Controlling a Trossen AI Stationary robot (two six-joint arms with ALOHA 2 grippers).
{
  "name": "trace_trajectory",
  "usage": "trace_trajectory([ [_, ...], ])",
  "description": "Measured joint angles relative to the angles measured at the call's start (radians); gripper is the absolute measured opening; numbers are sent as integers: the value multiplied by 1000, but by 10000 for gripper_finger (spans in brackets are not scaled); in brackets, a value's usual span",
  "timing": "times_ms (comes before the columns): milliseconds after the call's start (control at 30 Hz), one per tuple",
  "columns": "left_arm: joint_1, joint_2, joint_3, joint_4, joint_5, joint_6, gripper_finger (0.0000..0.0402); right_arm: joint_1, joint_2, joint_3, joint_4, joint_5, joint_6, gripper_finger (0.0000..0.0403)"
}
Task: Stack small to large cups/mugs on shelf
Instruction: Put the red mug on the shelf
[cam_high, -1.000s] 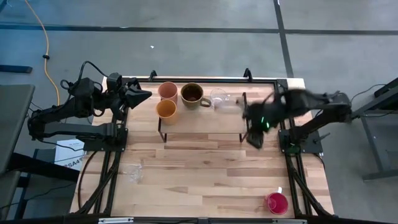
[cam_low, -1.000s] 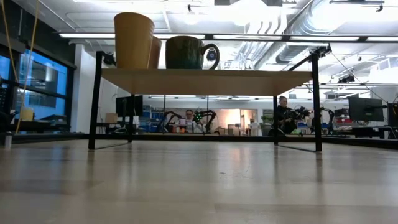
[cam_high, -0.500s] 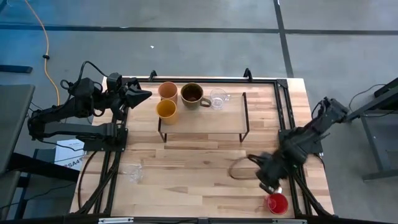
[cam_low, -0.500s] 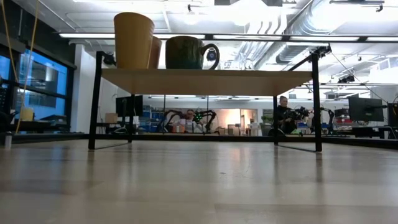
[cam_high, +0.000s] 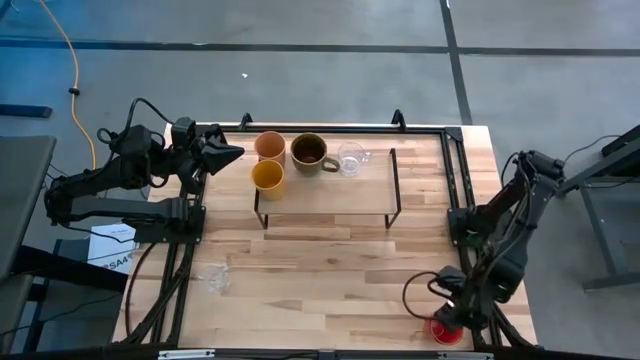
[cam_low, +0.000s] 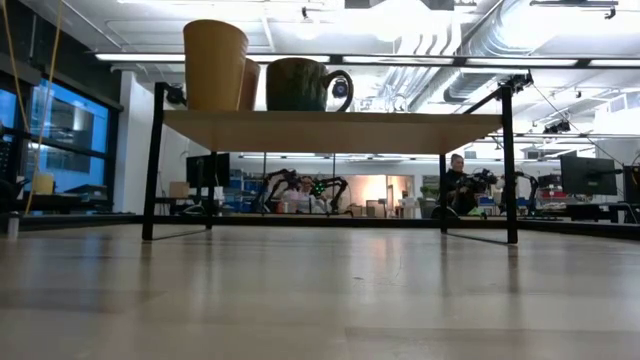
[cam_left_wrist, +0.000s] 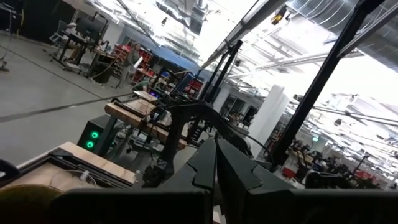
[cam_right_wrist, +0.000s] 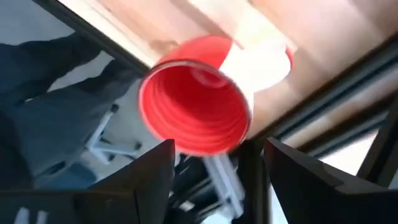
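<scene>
Both right gripper (cam_high: 447, 322) jaws hang above red-pink cup (cam_high: 446, 329) at table's (cam_high: 330, 290) corner.

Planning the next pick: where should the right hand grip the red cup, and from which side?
Take the red cup by its rim wall, coming from above: it stands upright with the mouth open upward near the table front-right corner. The right hand, fingers open, already hangs over it, so one finger could go inside.
</scene>
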Motion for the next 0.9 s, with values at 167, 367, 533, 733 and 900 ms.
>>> trace_trajectory([
  [167, 0, 0, 0, 0, -2, 0, 3, 31, 7, -59, -26, 10, -51, 238],
  [367, 0, 0, 0, 0, -11, -1, 3, 59, 35, -146, 115, 20, -149, 238],
  [533, 0, 0, 0, 0, -31, -1, 3, 59, 90, -152, 125, 10, -230, 237],
  [733, 0, 0, 0, 1, -48, -2, 3, 58, 147, -151, 147, 10, -233, 179],
  [900, 0, 0, 0, 1, -58, -2, 3, 58, 169, -151, 154, 5, -237, 53],
])
